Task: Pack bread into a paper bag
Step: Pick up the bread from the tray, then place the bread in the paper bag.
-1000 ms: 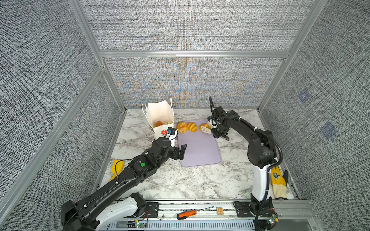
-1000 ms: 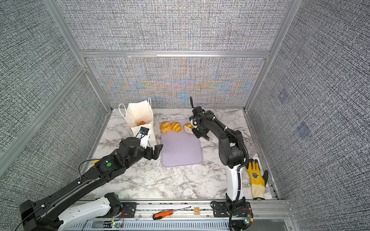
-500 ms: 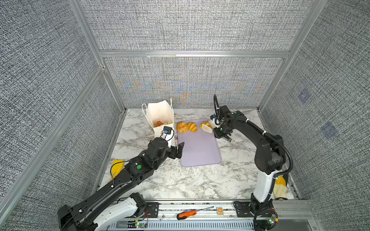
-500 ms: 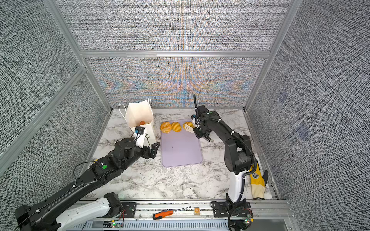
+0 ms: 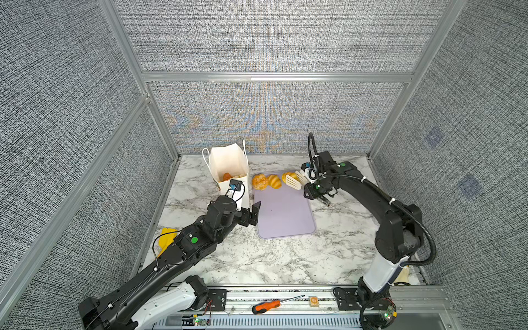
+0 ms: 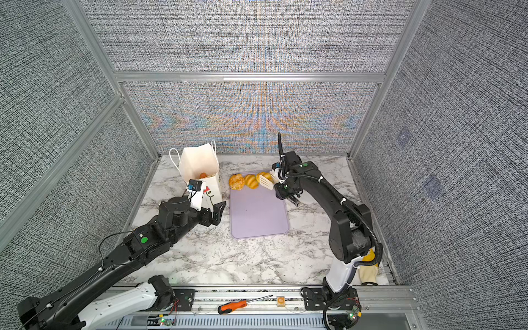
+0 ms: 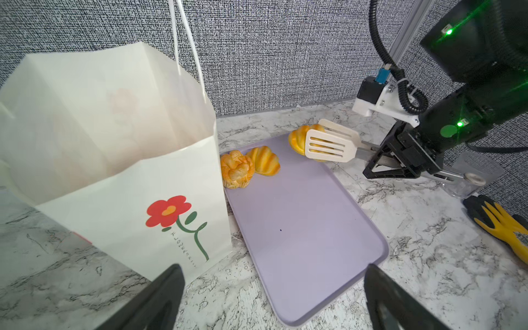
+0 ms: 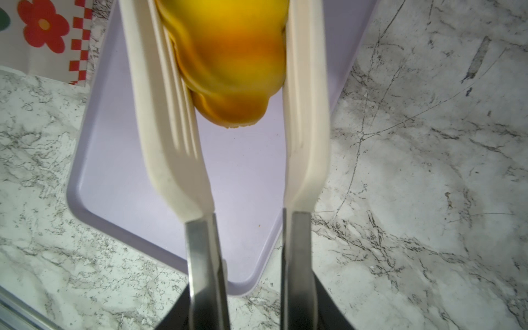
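Bread roll [image 7: 297,140] pinched between right gripper [image 7: 315,134] paddles, half-closed, upper centre-right of frame at lilac tray [image 7: 300,228] corner; paper bag [image 7: 114,177] stands left; left gripper [image 7: 271,288] spread wide, holding nothing.

Hard to see much here!
Roll [image 8: 228,57] blurred and cropped up close; the bag [image 5: 228,160], ten o'clock from the tray [image 5: 283,214], hides most of its bread [image 5: 226,176].

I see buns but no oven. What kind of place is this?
Probably a robot test booth, not a bakery: grey fabric walls, a left robot arm and right robot arm, a screwdriver by their bases.
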Available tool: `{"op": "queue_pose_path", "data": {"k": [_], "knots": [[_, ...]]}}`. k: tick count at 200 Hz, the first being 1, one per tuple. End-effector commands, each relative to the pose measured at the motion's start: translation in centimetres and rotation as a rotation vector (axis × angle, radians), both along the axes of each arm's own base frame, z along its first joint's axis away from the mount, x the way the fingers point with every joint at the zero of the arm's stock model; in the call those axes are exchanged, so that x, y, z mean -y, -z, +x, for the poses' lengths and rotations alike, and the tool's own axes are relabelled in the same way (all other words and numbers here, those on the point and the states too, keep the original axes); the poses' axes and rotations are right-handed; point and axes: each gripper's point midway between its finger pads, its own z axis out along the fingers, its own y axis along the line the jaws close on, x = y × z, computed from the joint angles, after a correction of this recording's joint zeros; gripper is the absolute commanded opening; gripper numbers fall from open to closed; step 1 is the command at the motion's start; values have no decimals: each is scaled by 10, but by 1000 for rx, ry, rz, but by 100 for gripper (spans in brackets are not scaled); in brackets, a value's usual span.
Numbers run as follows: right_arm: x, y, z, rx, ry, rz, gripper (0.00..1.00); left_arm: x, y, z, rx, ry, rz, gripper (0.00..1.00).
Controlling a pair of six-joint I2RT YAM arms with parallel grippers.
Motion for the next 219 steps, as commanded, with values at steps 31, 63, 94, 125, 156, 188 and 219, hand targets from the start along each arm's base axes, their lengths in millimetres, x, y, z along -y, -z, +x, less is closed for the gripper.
{"op": "queue_pose_path", "data": {"k": [31, 63, 94, 125, 156, 188, 219], "knots": [[-21, -20, -18, 40, -35, 103, 43, -13, -15, 1, 31, -48, -8, 99], [-31, -34, -28, 67, -60, 136, 43, -21, -21, 3, 32, -68, 0, 99], [-44, -48, -39, 89, -93, 181, 43, -28, -32, 3, 47, -79, -14, 99], [-55, -65, -49, 120, -109, 237, 43, -37, -42, 2, 57, -100, -25, 99], [-67, -80, -63, 145, -139, 275, 43, -50, -49, 2, 67, -130, -30, 99], [-80, -94, -73, 168, -171, 314, 43, -61, -54, 4, 72, -166, -34, 99], [-95, -105, -81, 187, -202, 352, 43, -69, -54, 9, 62, -198, -49, 99]]}}
